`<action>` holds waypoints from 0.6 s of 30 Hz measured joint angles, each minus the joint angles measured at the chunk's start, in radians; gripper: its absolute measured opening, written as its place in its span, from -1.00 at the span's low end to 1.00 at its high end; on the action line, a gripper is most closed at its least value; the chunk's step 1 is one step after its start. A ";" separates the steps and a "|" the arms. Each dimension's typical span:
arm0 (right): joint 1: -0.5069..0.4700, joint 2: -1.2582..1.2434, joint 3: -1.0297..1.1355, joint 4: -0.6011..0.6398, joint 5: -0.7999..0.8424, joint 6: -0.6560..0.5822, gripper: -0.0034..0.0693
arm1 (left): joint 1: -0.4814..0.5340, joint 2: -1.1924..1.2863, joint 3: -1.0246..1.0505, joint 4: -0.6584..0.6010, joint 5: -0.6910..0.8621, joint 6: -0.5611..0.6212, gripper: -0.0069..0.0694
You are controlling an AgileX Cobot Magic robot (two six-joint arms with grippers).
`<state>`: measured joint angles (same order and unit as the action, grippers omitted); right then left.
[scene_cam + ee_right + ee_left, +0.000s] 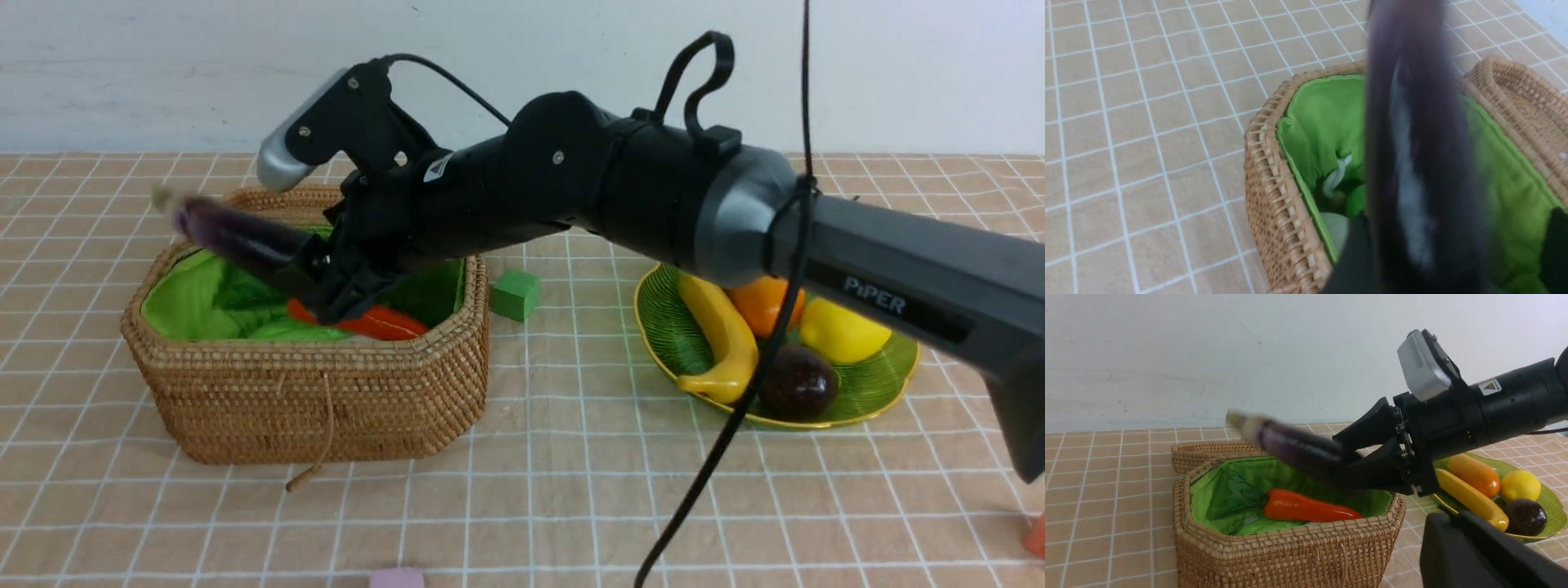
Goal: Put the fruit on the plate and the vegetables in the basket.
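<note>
We count four fruits on the plate [886, 384]: one banana [722, 335], one mango [759, 304], one lemon [841, 333] and one mangosteen [798, 382]. They lie close together, and only a thin band of green stays free along the rim.

In the basket [326, 392] we see one red pepper on the green lining; a pale thing near one wall, seen from the right wrist, we cannot name.

The right tool [314, 278] releases one eggplant [237, 237] at its thick end. The eggplant is tilted above the basket opening, its blurred tip past the left rim.

The left tool [1474, 547] shows only as a dark shape low in its own view; it is shut.

On the counter [571, 474] one green cube [514, 295] stands between basket and plate, touching neither. One pink cube [396, 578] lies at the near edge, with much open counter around it.
</note>
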<state>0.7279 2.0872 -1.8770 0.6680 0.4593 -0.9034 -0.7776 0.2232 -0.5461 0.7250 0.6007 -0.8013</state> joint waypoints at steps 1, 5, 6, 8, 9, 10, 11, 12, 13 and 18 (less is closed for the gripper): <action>-0.001 -0.012 0.000 -0.010 0.008 0.007 0.88 | 0.000 0.000 0.000 0.002 -0.001 -0.001 -0.78; -0.003 -0.077 0.000 -0.075 0.078 0.096 0.93 | 0.000 0.000 0.000 0.003 -0.022 -0.003 -0.78; -0.005 -0.133 0.000 -0.130 0.143 0.190 0.87 | 0.000 0.000 0.000 0.004 -0.041 -0.003 -0.78; -0.015 -0.230 0.000 -0.232 0.274 0.374 0.68 | 0.000 0.000 0.000 0.005 -0.081 -0.003 -0.78; -0.015 -0.240 0.000 -0.243 0.288 0.390 0.66 | 0.000 0.000 0.000 0.005 -0.090 -0.003 -0.78; -0.020 -0.288 0.000 -0.298 0.362 0.468 0.53 | 0.000 0.000 0.000 0.005 -0.105 -0.003 -0.78; -0.026 -0.343 0.000 -0.371 0.476 0.552 0.35 | 0.000 0.000 0.000 0.002 -0.130 -0.003 -0.78; -0.028 -0.395 0.000 -0.445 0.559 0.622 0.14 | 0.000 0.000 0.000 -0.005 -0.143 -0.003 -0.78; -0.029 -0.442 0.005 -0.527 0.666 0.678 -0.07 | 0.000 -0.005 0.004 -0.016 -0.156 -0.006 -0.78; -0.029 -0.614 0.116 -0.714 0.786 0.843 -0.72 | 0.000 -0.094 0.099 -0.114 -0.233 -0.007 -0.78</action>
<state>0.6987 1.4728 -1.7611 -0.0464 1.2452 -0.0603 -0.7776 0.1295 -0.4474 0.6111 0.3676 -0.8084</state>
